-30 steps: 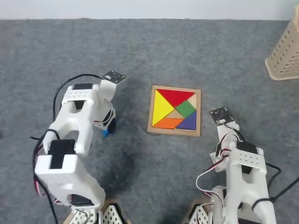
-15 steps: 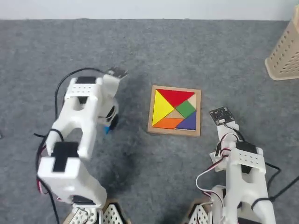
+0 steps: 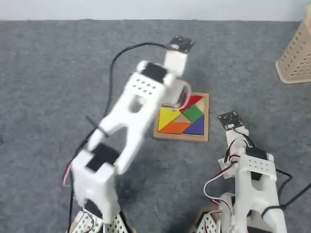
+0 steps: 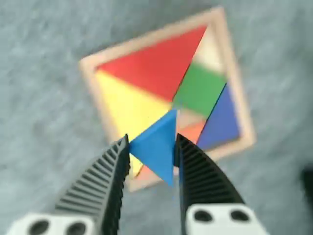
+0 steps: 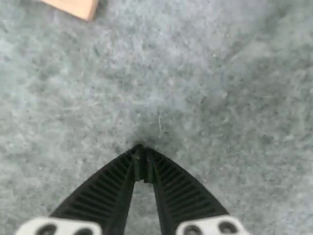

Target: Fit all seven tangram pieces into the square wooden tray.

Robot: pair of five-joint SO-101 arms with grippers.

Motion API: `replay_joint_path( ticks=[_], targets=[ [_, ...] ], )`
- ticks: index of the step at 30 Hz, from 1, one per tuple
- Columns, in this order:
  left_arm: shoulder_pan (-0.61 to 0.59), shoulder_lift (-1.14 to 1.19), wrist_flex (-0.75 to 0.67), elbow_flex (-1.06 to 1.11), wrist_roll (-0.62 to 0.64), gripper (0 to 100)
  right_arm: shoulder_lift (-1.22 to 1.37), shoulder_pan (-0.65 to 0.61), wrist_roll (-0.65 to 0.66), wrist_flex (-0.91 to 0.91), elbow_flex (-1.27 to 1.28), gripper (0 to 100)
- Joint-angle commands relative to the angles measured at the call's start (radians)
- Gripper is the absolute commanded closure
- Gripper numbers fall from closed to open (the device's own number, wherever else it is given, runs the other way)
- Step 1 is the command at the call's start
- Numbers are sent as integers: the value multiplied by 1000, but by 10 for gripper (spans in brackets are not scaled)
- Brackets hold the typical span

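The square wooden tray [image 3: 206, 137] lies mid-table with red [image 3: 194, 101], yellow [image 3: 166, 118], green [image 3: 194, 113], orange [image 3: 175, 128] and dark blue [image 3: 197, 127] pieces in it. My left arm [image 3: 146, 94] stretches over the tray's far-left part. In the left wrist view my left gripper [image 4: 151, 143] is shut on a light blue triangle [image 4: 157, 149], held above the tray [image 4: 90, 66] over the yellow piece [image 4: 122, 105] and orange piece [image 4: 191, 134]. My right gripper [image 5: 142, 165] is shut with nothing in it, low over the carpet beside a tray corner [image 5: 73, 6].
A beige perforated basket [image 3: 296, 51] stands at the far right edge. The right arm [image 3: 252, 170] rests near the front right of the tray. Grey carpet [image 3: 58, 63] covers the whole surface, open to the left and back.
The left arm swung from the carpet left of the tray to above the tray, carrying the light blue triangle. The right arm stayed still.
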Motion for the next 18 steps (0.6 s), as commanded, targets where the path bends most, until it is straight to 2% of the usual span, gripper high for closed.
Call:
replay_joint_path(
  ticks=[1,7,12,18],
  targets=[
    [37,126,11,-272,120,924,-19,15,12,-18,3,990],
    [81,394,9,-553,269,924,-19,15,12,-18,3,991],
    [109,565,11,-757,313,924,-19,13,12,-18,3,991],
    [104,709,32,-895,324,922,-19,12,12,-18,3,991]
  ],
)
